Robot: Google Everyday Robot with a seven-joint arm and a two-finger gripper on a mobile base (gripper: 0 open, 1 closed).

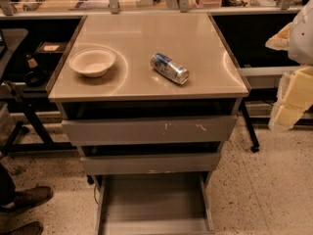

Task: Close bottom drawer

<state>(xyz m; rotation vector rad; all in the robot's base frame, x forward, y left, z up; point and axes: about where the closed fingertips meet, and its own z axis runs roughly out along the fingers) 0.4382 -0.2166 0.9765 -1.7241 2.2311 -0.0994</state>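
The bottom drawer (153,202) is a shallow grey metal tray, pulled far out of the cabinet toward me, with its plain front (155,226) at the lower edge of the view. It looks empty inside. Above it are the mid-width drawer front (151,163) and the widest drawer front (149,129) with white scratch marks, both slightly out. My gripper (289,104) shows as cream and white parts at the right edge, to the right of the cabinet and well above the bottom drawer, touching nothing.
On the beige cabinet top (146,38) are a white bowl (93,61) at the left and a tipped drink can (169,68) in the middle. A person's brown shoes (27,197) stand at the lower left. Black furniture legs flank the cabinet.
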